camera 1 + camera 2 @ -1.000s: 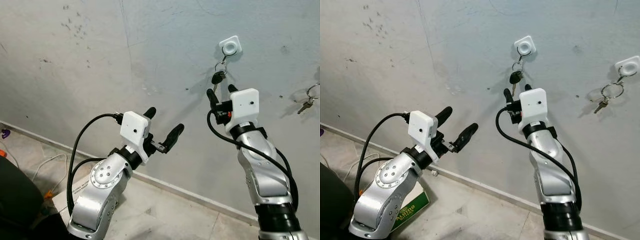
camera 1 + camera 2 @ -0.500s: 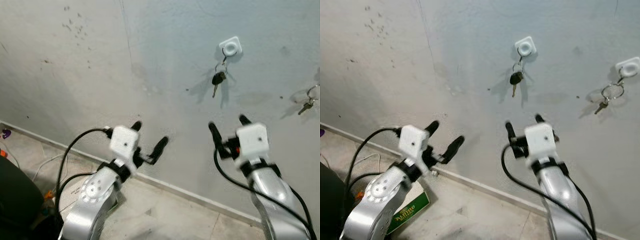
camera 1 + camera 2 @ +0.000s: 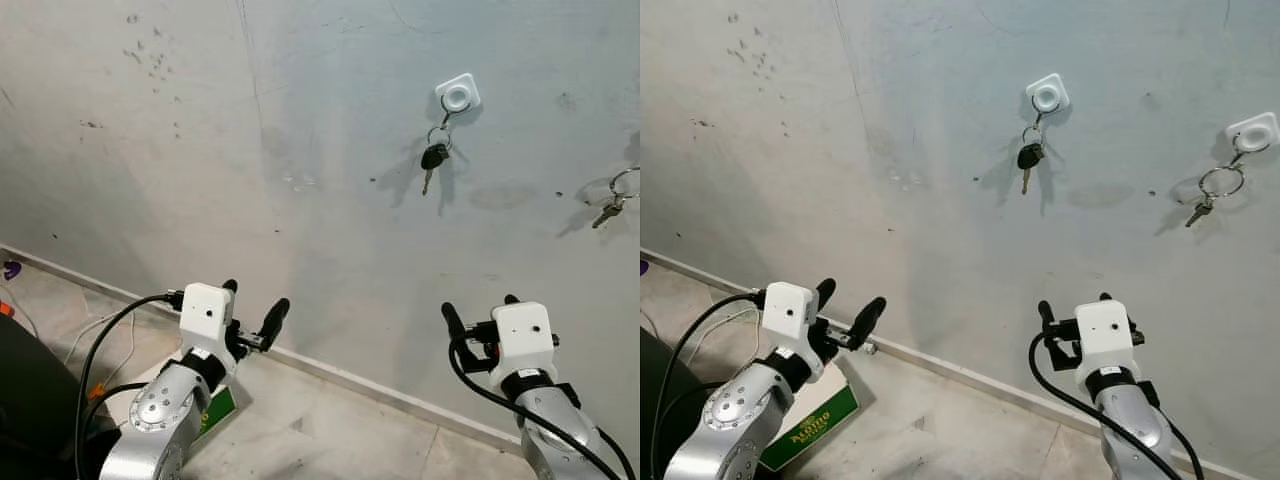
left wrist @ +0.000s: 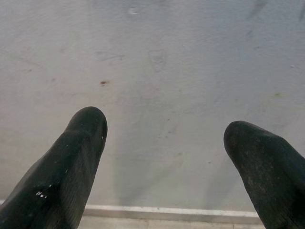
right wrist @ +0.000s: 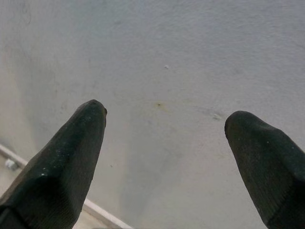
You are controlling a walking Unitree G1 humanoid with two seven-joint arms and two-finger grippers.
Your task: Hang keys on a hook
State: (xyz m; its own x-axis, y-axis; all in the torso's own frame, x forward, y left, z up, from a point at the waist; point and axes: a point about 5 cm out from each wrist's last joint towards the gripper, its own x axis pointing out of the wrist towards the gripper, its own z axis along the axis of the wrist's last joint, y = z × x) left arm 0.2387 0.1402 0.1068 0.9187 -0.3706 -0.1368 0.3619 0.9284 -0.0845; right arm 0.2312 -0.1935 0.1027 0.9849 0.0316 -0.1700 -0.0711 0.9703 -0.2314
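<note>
While keys (image 3: 433,157) hang on hook (image 3: 458,95) | left gripper (image 3: 253,306), right gripper (image 3: 480,308) spread wide, empty

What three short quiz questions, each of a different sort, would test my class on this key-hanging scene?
1. True or false: the black-headed key hangs from the white hook.
2. The right gripper is: A) shut on the key, B) open and below the key, C) touching the hook.
3. How many key sets hang on the wall?

Key: 1 true. 2 B. 3 two; the second key set hangs farther right.
</note>
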